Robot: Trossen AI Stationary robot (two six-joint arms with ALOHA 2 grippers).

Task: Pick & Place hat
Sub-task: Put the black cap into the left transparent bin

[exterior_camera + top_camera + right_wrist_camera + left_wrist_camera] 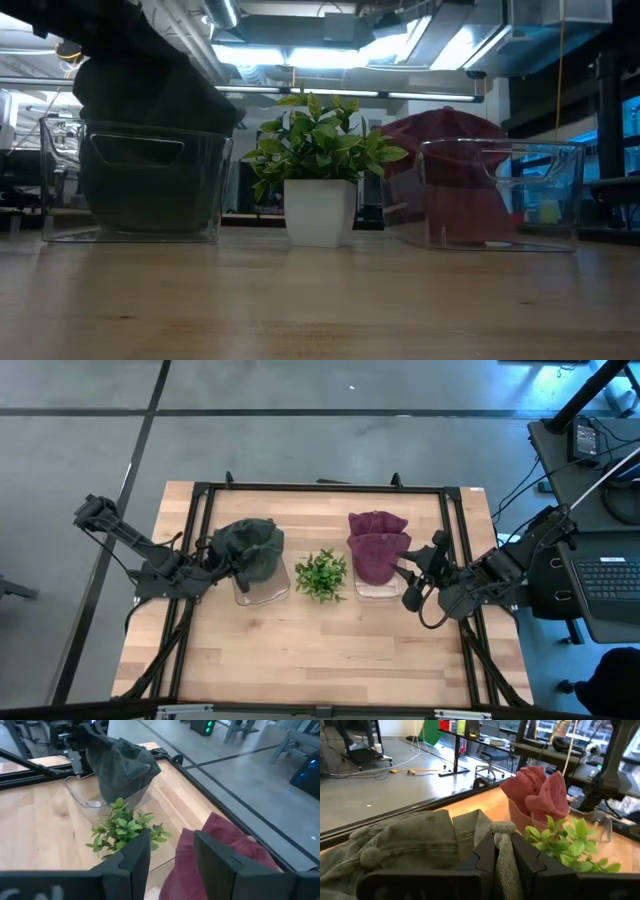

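A dark green cloth hat [250,548], a dark red cloth hat [376,545], two clear plastic bins [135,180], a leafy green plant in a white pot [320,210], and a light wooden table [300,650].

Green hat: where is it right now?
In the high view the green hat sits over the left clear bin, left of the potted plant, pinched by the left gripper.

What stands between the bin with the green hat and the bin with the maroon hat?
A small potted plant in a white pot stands alone between the green hat's bin and the maroon hat's bin, shown in the high and low views.
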